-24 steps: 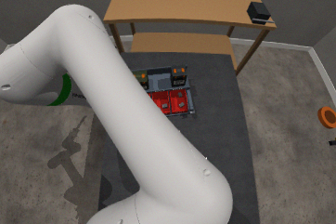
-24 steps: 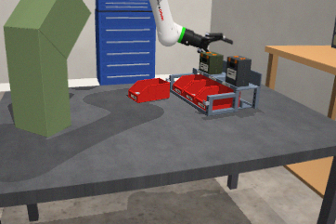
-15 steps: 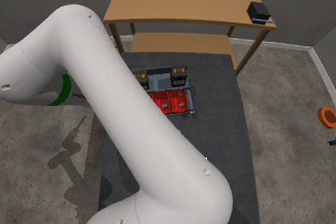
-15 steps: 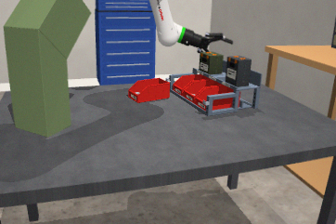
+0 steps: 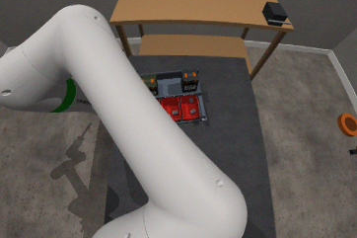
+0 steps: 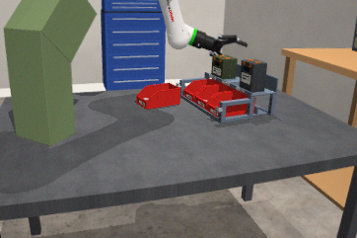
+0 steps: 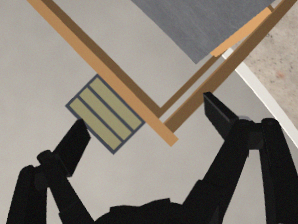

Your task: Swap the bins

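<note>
A loose red open bin (image 6: 158, 95) stands on the dark table to the left of the grey shelf rack (image 6: 228, 97); I cannot see inside it. The rack holds a row of red bins (image 6: 213, 97) under a low board that carries two dark boxes (image 6: 223, 65) (image 6: 252, 74). In the top view the rack (image 5: 179, 94) shows two red bins with small grey parts (image 5: 190, 108); my arm hides the rest. My gripper (image 6: 232, 40) is open and empty in the air above the rack's top. In the wrist view the open fingers frame only grey wall, a wooden table and an olive-panelled object.
A wooden two-level table (image 5: 202, 4) with a black box (image 5: 275, 13) stands behind the dark table. A tall green block (image 6: 41, 63) stands on the table's left. A blue drawer cabinet (image 6: 132, 36) is at the back. An orange object (image 5: 348, 123) lies on the floor.
</note>
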Robot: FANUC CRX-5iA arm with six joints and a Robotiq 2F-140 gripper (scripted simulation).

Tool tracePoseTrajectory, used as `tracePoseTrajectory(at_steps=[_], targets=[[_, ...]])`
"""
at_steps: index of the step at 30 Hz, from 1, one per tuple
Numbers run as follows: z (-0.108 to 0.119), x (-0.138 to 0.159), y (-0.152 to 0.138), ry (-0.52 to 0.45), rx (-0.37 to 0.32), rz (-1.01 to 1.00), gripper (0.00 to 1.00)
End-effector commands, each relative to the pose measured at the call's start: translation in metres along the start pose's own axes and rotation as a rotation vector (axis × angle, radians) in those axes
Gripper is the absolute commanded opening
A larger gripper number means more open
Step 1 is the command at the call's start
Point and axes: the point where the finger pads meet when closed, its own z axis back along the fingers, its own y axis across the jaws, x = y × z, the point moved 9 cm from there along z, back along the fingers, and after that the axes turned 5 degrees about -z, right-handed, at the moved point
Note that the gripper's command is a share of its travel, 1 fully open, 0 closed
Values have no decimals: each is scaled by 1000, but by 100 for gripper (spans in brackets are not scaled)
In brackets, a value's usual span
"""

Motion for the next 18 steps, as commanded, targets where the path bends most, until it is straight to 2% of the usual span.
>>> tracePoseTrajectory(at_steps=[1,10,18], targets=[[0,2,-2,0,-4,-5,100],[-3,3,-8,6,-16,-28,100],[-8,5,-25,24,-51,-90,100]])
